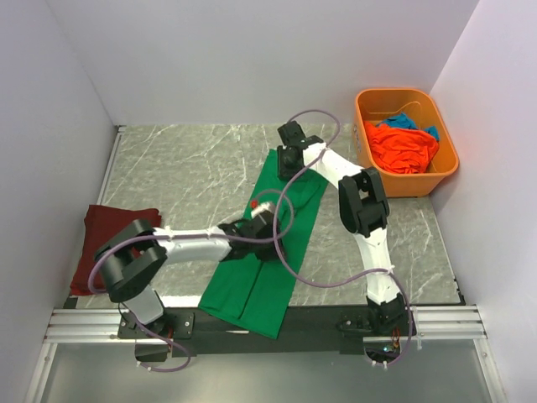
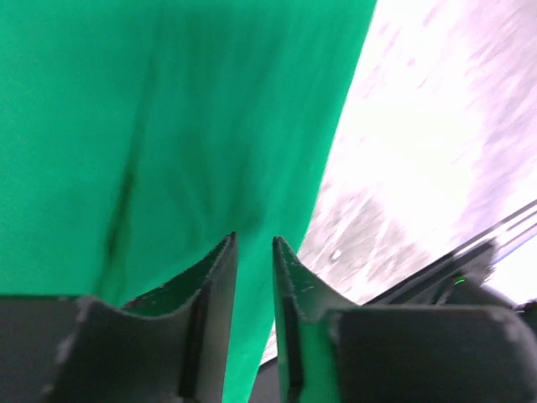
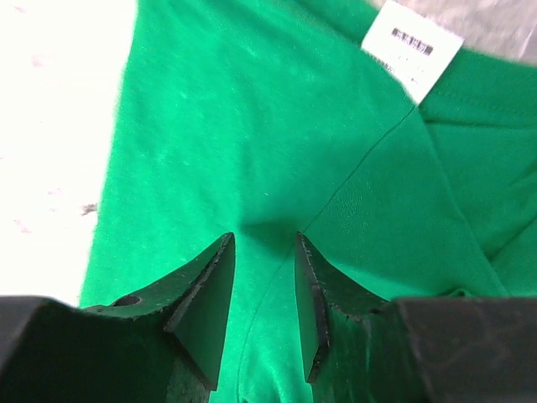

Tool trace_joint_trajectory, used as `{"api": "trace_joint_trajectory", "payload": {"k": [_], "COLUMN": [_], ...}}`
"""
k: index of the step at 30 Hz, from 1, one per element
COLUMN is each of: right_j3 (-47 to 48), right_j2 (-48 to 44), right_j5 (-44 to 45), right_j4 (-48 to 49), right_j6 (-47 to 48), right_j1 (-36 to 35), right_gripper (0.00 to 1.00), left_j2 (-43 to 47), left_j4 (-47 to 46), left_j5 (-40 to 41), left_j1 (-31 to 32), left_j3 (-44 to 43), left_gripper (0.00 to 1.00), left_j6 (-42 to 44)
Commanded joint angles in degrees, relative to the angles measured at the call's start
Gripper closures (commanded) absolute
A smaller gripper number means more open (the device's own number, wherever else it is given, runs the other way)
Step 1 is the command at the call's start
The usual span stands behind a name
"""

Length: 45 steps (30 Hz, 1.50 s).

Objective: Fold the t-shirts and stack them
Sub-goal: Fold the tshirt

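While the bright green pair of cloth trousers lies as a long folded strip from the table's [image 1: 185, 168] middle to its near edge, its white barcode label [image 3: 411, 49] is unreadable. The left claw [image 2: 253, 239], narrowly parted, and the wider right claw [image 3: 264, 237] grip nothing. A dark maroon cloth t-shirt [image 1: 109, 222] lies at the left edge.
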<state>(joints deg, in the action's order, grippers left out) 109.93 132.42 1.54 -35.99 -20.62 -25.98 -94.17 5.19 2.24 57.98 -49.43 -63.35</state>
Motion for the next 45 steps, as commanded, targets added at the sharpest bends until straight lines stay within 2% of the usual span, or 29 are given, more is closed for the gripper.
{"api": "trace_joint_trajectory", "payload": {"k": [1,3,7,8,11,13,15,16,18,20,21,22,25,36,45], "right_j3": [2.75,1.26,-6.47,-7.96,-14.72,-20.07,-23.34,-26.05,-29.4,-31.52,-33.27,-34.07,-36.8,-44.01,-40.41], "right_j2": [-5.05,-9.26,-16.48,-17.62,-21.84,-24.83,-27.46,-28.26,-30.02,-31.16,-31.95,-32.22,-33.36,-33.98,-28.89], "right_j5": [-0.57,-1.1,-1.37,-1.28,-1.37,-1.28,-3.02,-3.56,-4.26,-4.7,-4.79,-4.62,-4.18,-3.12,-3.74], "right_j4": [0.21,1.96,5.92,6.28,8.38,10.31,12.33,12.87,13.92,14.63,15.15,15.42,16.3,20.25,19.81], "right_j6": [0.68,-0.12,-3.36,-4.24,-7.06,-7.94,-8.47,-8.73,-9.17,-9.17,-9.35,-9.44,-9.79,-11.28,-11.46], "right_j1": [1.28,2.59,4.79,5.4,7.25,7.95,8.31,8.48,8.92,9.19,9.19,9.19,9.45,10.86,13.06], "right_gripper": [0.58,0.57,0.57,0.57,0.57,0.57,0.57,0.57,0.57,0.57,0.57,0.57,0.58,0.58,0.58], "left_j2": [5.83,8.2,9.36,8.14,1.92,-1.96,-7.76,-9.7,-14.71,-20.05,-22.09,-24.02,-30.01,-42.67,-50.14], "left_j4": [0.52,0.61,0.36,-0.7,-1.51,0.16,0.52,1.3,2.62,3.59,6.12,7.54,11.58,12.65,15.99], "left_j5": [-1.27,-1.71,-2.76,-3.46,-8.3,-7.34,-10.14,-10.59,-12.07,-14.27,-18.02,-18.5,-19.72,-25.61,-25.98], "left_j1": [-4.53,-8.22,-15.16,-18.91,-26.83,-29.22,-31.78,-32.31,-33.63,-34.85,-35.3,-35.47,-35.83,-36.62,-36.09], "left_j3": [-2.78,-3.3,-8.38,-9.19,-15.85,-23.12,-27.45,-32.17,-36.16,-42.22,-44.68,-49.14,-54.96,-61.22,-69.22], "left_gripper": [0.7,0.64,0.47,0.44,0.41,0.4,0.39,0.38,0.36,0.33,0.33,0.33,0.32,0.34,0.39], "left_j6": [3.23,4.46,8.93,9.64,13.5,18.49,23.07,27.1,32.47,35.56,37.23,40.21,44.88,47.97,48.06]}}
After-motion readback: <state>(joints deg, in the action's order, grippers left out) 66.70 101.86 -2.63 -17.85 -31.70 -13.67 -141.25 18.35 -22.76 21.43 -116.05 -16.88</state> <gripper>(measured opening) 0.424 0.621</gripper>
